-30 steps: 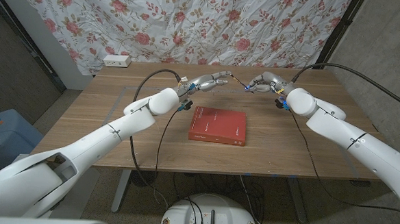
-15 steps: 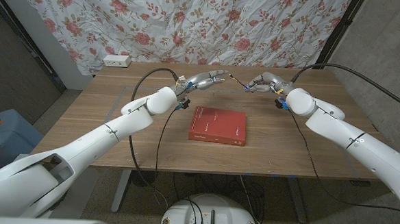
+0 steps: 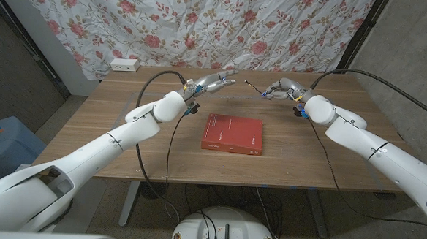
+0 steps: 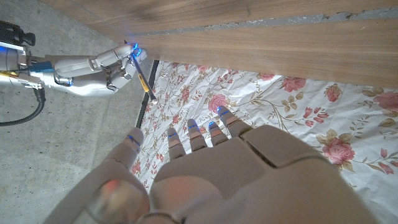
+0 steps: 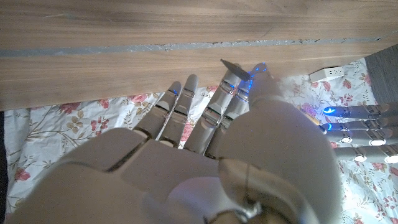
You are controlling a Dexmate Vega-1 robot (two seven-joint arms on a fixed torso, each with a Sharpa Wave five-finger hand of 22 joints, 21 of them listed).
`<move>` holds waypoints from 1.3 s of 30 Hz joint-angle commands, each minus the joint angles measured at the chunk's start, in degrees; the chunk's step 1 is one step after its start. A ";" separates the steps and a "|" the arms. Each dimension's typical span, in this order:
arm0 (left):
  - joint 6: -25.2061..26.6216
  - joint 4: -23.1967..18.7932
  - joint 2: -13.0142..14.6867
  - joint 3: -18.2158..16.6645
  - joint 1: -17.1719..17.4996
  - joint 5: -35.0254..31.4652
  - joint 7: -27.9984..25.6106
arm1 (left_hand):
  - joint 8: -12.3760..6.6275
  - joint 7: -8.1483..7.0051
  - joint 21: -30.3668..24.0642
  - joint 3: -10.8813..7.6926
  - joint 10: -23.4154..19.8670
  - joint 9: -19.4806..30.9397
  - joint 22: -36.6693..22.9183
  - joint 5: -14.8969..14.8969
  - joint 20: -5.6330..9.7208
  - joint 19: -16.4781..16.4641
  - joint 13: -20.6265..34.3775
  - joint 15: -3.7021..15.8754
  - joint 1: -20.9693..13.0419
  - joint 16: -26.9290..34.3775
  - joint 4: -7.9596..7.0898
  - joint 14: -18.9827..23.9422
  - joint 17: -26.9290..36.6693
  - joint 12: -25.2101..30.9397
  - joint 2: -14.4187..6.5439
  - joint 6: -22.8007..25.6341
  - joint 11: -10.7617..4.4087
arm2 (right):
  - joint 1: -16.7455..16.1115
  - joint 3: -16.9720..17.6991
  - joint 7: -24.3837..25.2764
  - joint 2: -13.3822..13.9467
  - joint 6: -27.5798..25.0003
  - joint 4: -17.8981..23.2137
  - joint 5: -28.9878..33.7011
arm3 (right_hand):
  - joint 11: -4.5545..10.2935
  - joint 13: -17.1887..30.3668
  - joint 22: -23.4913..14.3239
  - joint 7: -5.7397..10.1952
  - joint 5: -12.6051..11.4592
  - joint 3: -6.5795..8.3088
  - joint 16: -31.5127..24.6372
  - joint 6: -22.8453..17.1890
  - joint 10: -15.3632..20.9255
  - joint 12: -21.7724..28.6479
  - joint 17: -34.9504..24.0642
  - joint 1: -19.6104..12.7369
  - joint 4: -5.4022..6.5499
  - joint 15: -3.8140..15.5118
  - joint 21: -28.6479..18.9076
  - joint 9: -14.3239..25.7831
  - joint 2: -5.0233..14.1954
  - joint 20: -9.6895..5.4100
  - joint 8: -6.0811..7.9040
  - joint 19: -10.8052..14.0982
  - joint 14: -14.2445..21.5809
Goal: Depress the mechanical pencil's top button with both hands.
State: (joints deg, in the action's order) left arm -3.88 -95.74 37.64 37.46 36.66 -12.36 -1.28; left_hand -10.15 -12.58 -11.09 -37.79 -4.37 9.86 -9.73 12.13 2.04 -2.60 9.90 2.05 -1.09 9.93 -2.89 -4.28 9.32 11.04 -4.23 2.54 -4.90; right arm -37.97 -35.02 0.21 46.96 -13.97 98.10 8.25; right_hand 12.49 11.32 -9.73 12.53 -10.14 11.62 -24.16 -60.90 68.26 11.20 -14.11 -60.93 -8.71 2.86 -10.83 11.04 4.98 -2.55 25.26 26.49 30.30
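The mechanical pencil (image 3: 254,89) is thin and dark and is held above the far side of the table. My right hand (image 3: 279,87) pinches its one end, and its free end points toward my left hand (image 3: 213,82). The left hand hangs with its fingers stretched and apart, holding nothing, a small gap short of the pencil's free end. In the left wrist view the pencil (image 4: 145,78) sticks out of the right hand (image 4: 93,65), beyond my own left hand (image 4: 211,168). In the right wrist view the pencil (image 5: 229,67) shows past the right hand (image 5: 205,143), and the left hand (image 5: 356,132) is at the edge.
A red book (image 3: 232,134) lies flat mid-table, nearer me than both hands. A white power strip (image 3: 124,64) sits at the table's far left corner. A floral cloth (image 3: 204,20) hangs behind the wooden table (image 3: 124,140). Black cables run along both arms.
My left hand has drawn back to the left, off the pencil's free end, leaving a gap. The right hand and pencil have hardly moved.
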 commanded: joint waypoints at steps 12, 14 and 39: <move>2.90 -2.74 0.91 -5.53 4.61 5.67 -5.25 | -0.17 -0.23 -0.30 -0.19 -0.25 0.04 -0.17 -0.31 0.83 -0.61 0.12 2.51 -0.47 0.36 0.39 0.74 0.23 0.09 -3.49 0.17 -0.44 | -0.58 0.04 1.38 2.19 4.83 -0.56 4.31 | 0.07 0.24 -0.13 0.07 0.02 -0.19 -0.11 -0.41 -0.59 -0.17 -0.01 -0.27 -0.14 8.81 -0.32 0.39 0.50 -2.77 0.00 -0.38 -0.28; 2.31 -2.05 0.31 -5.96 5.12 6.79 -6.20 | -0.19 -0.23 -0.31 -0.18 -0.31 0.04 -0.17 -0.32 0.82 -0.65 0.12 2.50 -0.45 0.36 0.40 0.78 0.24 0.11 -3.47 0.22 -0.37 | -0.91 0.20 1.71 2.53 5.53 -0.48 4.80 | 0.07 0.24 -0.13 0.08 0.02 -0.18 -0.11 -0.38 -0.65 -0.19 -0.01 -0.30 -0.15 8.83 -0.31 0.40 0.51 -2.78 -0.02 -0.43 -0.29; 1.93 -1.50 -1.14 -11.78 10.38 19.72 -11.33 | -0.48 -0.20 -0.28 -0.12 -0.72 0.09 -0.19 -0.44 0.69 -1.03 0.13 2.43 0.17 0.29 0.04 1.37 0.38 0.16 -3.44 1.43 -0.33 | -5.16 0.85 2.92 6.63 7.20 3.82 14.77 | 0.10 0.29 -0.10 0.05 0.06 -0.16 -0.24 -0.29 -1.00 -0.14 -0.02 -0.57 -0.15 8.87 -0.40 0.53 0.76 -3.42 -0.09 -0.30 -0.29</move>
State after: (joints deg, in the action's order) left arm -2.56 -96.85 36.70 27.77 45.13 2.56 -11.04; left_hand -10.40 -12.58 -11.10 -37.80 -4.90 9.86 -9.73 11.74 1.95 -3.10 9.90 1.94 -1.09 10.20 -2.90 -2.95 9.48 11.04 -4.23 3.60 -5.43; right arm -41.40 -34.40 2.69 51.93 -7.20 100.25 18.65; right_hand 12.80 11.30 -9.73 12.60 -10.13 11.62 -24.15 -60.97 67.53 11.20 -14.12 -61.26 -8.71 2.65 -10.83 11.30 5.31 -2.56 24.72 26.07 30.09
